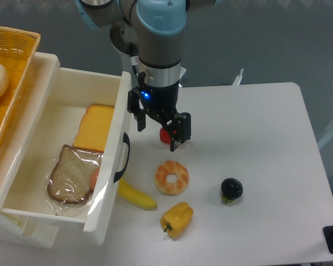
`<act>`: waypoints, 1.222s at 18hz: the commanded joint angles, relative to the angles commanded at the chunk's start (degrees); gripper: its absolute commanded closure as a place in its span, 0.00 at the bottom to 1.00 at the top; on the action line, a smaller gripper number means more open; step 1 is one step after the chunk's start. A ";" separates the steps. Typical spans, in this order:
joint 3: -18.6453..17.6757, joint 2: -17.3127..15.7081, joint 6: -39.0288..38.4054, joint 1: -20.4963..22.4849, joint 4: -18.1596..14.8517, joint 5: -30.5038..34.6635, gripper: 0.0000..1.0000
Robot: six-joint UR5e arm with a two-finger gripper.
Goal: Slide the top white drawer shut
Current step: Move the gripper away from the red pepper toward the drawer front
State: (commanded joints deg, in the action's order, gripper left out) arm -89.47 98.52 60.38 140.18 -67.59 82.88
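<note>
Gripper (158, 126) hangs from the grey and blue arm (155, 33) above the white table (266, 138), its two black fingers spread apart with nothing between them. One finger (140, 115) sits on the drawer side, the other (179, 132) on the far side, lower in the view. Just behind that far finger a small red item (165, 134) shows, partly hidden, so what it is cannot be told. Directly beside the gripper, on its drawer side, stands the top white drawer (50, 111), pulled well out; its tall front panel (112, 166) with the black curved handle (123, 159) lies close to the nearer finger but apart from it. Inside the drawer are an orange slice of toy cheese (93, 129) and a wrapped slice of brown bread (72, 174). Below the gripper in the view rest a glazed doughnut ring (171, 177), a yellow banana (135, 195) partly under the drawer front, a yellow pepper (176, 219), and farther out a dark round fruit (231, 189). Beyond the drawer, an orange wicker basket (16, 50) sits at the picture's edge.
</note>
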 joint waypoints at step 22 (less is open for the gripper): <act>-0.17 7.56 -5.87 4.84 0.79 10.98 0.00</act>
State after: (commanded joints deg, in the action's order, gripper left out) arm -89.65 106.08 54.51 145.02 -66.80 93.87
